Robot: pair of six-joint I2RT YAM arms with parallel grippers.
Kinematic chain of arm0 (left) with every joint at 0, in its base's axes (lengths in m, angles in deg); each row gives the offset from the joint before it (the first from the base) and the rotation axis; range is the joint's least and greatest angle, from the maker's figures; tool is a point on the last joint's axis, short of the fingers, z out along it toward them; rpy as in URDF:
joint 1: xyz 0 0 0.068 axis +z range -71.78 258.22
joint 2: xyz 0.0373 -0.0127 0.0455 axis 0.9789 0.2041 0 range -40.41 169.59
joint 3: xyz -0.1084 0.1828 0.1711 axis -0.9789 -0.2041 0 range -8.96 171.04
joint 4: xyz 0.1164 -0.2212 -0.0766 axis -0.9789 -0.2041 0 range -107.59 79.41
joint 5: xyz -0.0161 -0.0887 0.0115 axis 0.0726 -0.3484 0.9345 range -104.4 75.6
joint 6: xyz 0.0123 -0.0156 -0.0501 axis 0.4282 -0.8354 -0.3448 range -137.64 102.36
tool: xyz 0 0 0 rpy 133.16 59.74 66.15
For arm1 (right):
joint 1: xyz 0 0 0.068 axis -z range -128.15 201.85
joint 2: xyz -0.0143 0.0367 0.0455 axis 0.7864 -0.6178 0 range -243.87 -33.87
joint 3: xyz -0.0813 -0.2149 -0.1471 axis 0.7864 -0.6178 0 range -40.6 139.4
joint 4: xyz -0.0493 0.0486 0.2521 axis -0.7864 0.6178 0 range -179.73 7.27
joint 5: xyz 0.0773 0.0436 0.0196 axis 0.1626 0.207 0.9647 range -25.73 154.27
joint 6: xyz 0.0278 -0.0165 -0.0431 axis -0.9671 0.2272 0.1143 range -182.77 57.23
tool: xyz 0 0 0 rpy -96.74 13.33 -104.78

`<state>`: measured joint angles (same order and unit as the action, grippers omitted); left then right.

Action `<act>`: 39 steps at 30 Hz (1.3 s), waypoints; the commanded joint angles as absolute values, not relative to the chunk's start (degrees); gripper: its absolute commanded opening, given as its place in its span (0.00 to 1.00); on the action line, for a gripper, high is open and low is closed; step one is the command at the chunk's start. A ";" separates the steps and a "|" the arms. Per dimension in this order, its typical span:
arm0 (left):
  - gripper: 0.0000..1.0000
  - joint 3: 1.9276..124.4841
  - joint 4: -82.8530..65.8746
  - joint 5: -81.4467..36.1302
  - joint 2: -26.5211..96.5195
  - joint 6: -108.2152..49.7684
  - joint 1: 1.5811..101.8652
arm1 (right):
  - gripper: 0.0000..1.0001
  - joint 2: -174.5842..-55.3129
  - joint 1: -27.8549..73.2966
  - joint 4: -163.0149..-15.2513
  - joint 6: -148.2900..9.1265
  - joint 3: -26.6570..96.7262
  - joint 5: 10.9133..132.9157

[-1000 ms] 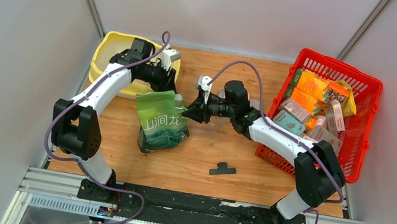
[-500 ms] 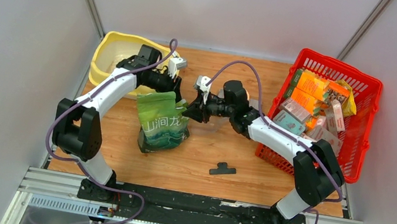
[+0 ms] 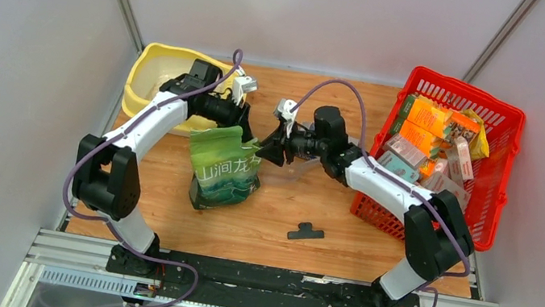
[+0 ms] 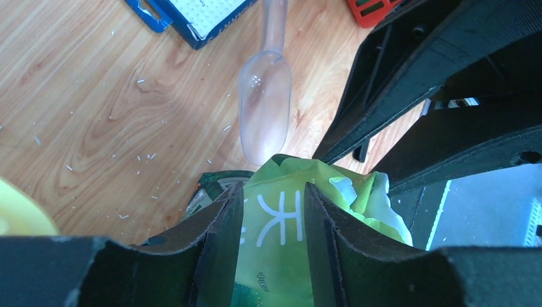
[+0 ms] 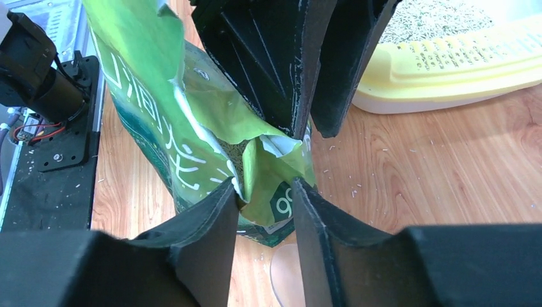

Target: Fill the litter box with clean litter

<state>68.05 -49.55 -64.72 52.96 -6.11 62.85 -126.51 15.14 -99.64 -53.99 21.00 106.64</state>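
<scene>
Plainly, the writing worth reading sits on the green pouch (image 3: 224,169). White Chinese characters run across its front, the first being 山, and the left wrist view shows one more white character on the gathered top. Two white digits near the pouch's mouth are half hidden in the right wrist view. Small print lines the rim of the litter box (image 3: 150,54), but it is too fine to read.

The pouch stands upright on the surface (image 3: 270,202), its top torn open. The pale yellow litter box lies beyond the pouch and to its left, and it holds a layer of clean litter (image 5: 434,19). To the right of the pouch is a red basket (image 3: 459,85) packed with orange and pink cartons (image 3: 430,116). A clear scoop (image 4: 265,96) lies empty just to the right of the pouch. A few stray grains dot the wood around the pouch.

The left tool (image 4: 271,192) is part open at the pouch's gathered top. The right tool (image 5: 265,192) straddles the torn flap at the pouch's mouth. Whether its fingers (image 5: 211,236) press the flap or merely flank it, I cannot tell.
</scene>
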 commanded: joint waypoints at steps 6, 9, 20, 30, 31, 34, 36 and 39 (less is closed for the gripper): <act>0.47 71.98 -55.15 -71.96 55.13 -4.20 62.23 | 0.64 -133.09 17.39 -101.24 -57.57 29.53 117.70; 0.47 73.04 -57.43 -72.75 55.74 -2.97 62.23 | 0.68 -135.99 17.83 -103.33 -64.06 31.47 120.08; 0.46 74.62 -59.02 -72.84 56.89 -3.40 62.93 | 0.64 -140.48 18.19 -112.21 -79.53 32.18 131.23; 0.45 78.57 -59.46 -75.65 59.88 -7.01 66.71 | 0.66 -142.68 18.01 -134.90 -99.77 27.25 131.95; 0.45 78.66 -59.98 -75.74 60.05 -6.66 66.71 | 0.67 -143.29 18.01 -135.25 -99.42 27.17 131.69; 0.45 78.14 -60.16 -75.92 59.96 -6.83 66.71 | 0.67 -144.69 17.66 -138.50 -100.56 27.69 131.42; 0.45 78.05 -60.51 -75.83 60.14 -6.57 66.71 | 0.68 -146.01 17.57 -141.84 -101.96 27.95 131.60; 0.45 78.57 -61.57 -76.01 60.40 -6.13 66.71 | 0.69 -148.12 17.48 -149.29 -107.03 28.04 132.74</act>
<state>76.01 -62.30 -75.35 59.71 -7.08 66.50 -146.09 19.20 -135.53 -99.83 27.26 128.76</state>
